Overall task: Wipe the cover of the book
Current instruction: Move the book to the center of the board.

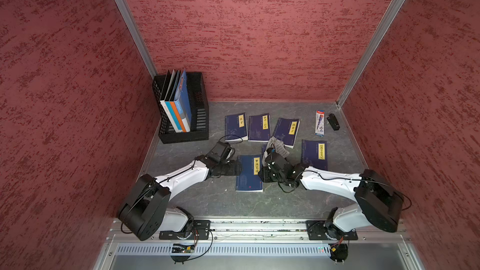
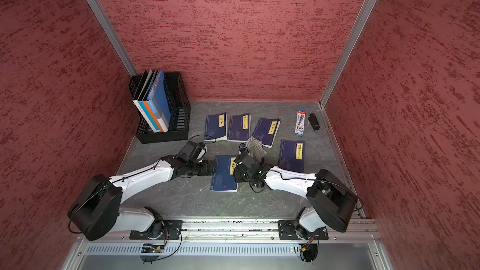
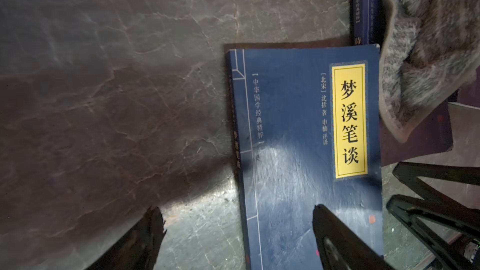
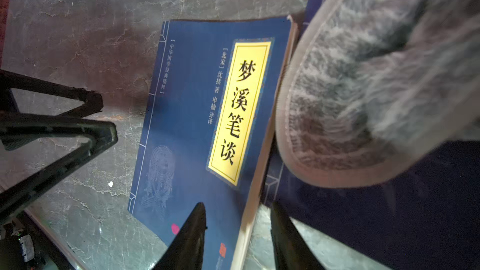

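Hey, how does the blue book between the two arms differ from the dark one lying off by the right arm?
The middle book is brighter blue; the right-hand book looks darker, almost purple. The left claw and right claw straddle the middle book's long edges; no claw is at the right-hand book, whose near edge the right arm hides. Both lie flat, face up, with a yellow title strip.

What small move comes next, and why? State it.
Probably the right tool should close on the middle book's right edge. That edge lies between the tool's tips, while the open left tool straddles the book's spine edge.
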`<state>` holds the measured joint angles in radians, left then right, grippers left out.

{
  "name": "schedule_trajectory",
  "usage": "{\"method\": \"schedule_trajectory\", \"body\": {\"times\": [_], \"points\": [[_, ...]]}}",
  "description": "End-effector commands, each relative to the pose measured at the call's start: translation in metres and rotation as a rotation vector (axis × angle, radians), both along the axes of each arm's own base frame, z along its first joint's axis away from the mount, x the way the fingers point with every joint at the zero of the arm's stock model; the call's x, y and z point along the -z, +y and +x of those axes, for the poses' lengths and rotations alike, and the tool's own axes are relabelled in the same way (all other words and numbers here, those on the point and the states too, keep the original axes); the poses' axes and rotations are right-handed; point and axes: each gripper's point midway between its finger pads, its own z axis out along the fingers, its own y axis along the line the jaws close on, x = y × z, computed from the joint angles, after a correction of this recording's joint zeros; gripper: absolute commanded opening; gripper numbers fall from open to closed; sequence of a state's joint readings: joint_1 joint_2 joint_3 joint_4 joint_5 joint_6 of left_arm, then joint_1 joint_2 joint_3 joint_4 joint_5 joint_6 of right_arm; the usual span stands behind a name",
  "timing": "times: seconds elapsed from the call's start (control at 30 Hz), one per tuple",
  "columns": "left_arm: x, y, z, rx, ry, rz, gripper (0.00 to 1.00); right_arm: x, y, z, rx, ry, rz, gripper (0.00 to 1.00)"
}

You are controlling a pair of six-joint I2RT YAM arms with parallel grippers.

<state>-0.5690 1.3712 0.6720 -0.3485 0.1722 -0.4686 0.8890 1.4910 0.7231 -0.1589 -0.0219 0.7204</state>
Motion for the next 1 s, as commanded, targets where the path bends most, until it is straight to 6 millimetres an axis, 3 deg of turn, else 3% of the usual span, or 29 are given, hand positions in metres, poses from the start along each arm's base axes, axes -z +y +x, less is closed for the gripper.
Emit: {"method": "schedule_trajectory", "body": {"times": [0.0, 0.27, 0.47, 0.73, 0.87, 0.97], "points": [[0.003, -0.013, -0.001, 0.001, 0.009, -0.065, 0.84, 0.011, 0.01, -0.006, -0.007, 0.04, 0.032, 0.41], [0.018, -0.028, -0.005, 0.017, 0.072, -0.102, 0.75, 0.034, 0.01, -0.013, 0.003, 0.08, 0.017, 0.39], [0.026, -0.036, -0.009, 0.025, 0.122, -0.134, 0.69, 0.039, 0.012, -0.016, -0.006, 0.085, 0.021, 0.35], [0.02, -0.049, -0.01, 0.033, 0.137, -0.216, 0.52, 0.038, 0.026, -0.014, -0.045, 0.068, 0.033, 0.33], [0.015, -0.05, -0.01, 0.032, 0.138, -0.241, 0.39, 0.038, 0.034, -0.011, -0.061, 0.062, 0.039, 0.33], [0.01, -0.047, -0.011, 0.022, 0.133, -0.262, 0.35, 0.036, 0.041, -0.007, -0.074, 0.054, 0.045, 0.33]]}}
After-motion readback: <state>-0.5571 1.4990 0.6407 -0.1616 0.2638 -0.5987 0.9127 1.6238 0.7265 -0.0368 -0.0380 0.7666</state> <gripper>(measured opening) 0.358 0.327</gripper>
